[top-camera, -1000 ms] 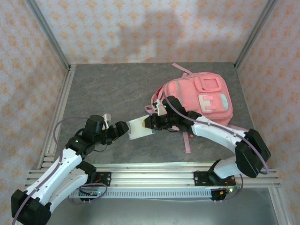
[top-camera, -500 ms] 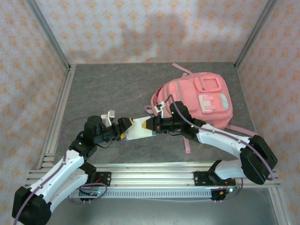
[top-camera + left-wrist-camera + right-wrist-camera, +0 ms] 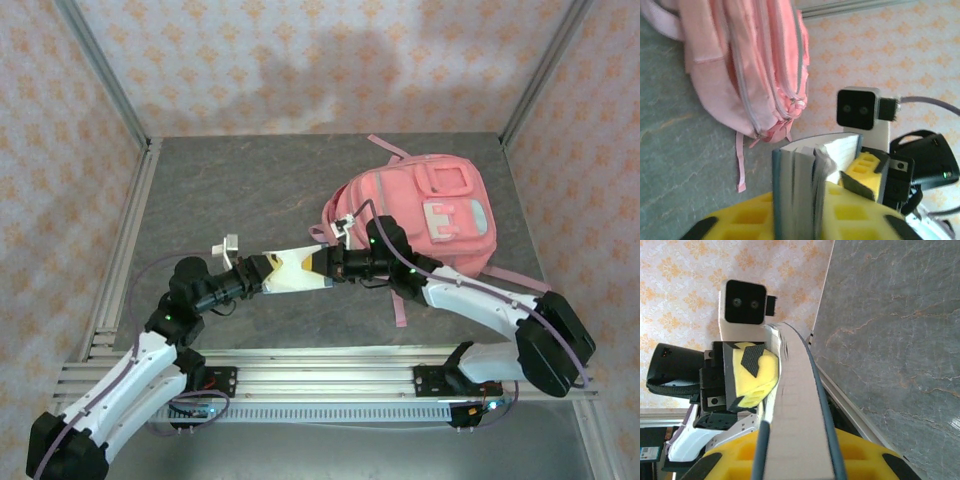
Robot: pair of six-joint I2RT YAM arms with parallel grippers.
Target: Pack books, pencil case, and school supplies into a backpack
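Pinching the books at opposite ends with left tool and right tool, near the backpack; could buckle, fan open or slip under uneven pull.

Both your arms reach inward, left gripper facing right gripper, each one's jaws clamped on opposite ends of the books.

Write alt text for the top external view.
A flat bundle of books is held over a grey table, the left fingers gripping its left end and the right fingers its right end. A pink backpack lies on the table's right side, just beyond the right fingers.
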